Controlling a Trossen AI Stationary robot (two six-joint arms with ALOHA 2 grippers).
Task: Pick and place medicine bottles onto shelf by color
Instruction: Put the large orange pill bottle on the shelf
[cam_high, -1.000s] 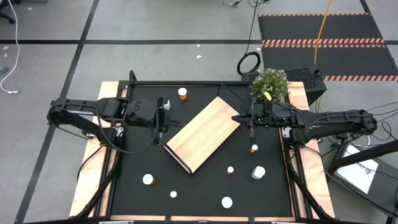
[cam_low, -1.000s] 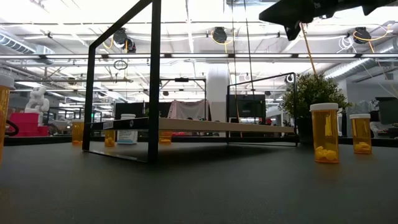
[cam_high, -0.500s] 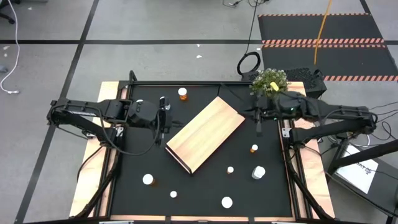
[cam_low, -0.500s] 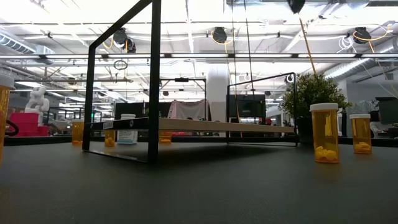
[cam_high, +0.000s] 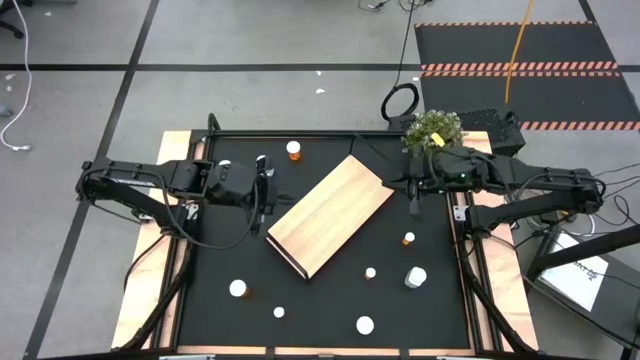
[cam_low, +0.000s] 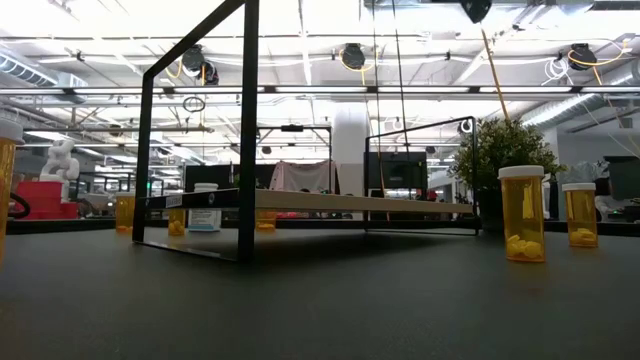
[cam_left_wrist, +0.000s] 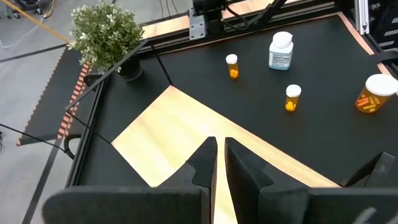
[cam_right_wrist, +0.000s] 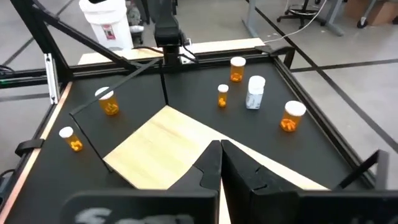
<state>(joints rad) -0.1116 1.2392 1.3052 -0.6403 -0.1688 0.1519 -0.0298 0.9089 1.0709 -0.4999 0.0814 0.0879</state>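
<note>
Shelf (cam_high: 328, 214) bare; both claws shut, apparently above opposite shelf edges.

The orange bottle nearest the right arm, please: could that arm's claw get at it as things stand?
Probably yes: the orange bottle stands alone on the black mat, just past the shut right claw, with nothing between them; the claw would need to open first.

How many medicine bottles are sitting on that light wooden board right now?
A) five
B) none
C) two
B: the shelf top is bare wood in the high view, and the medicine bottles stand around it on the black mat.
</note>
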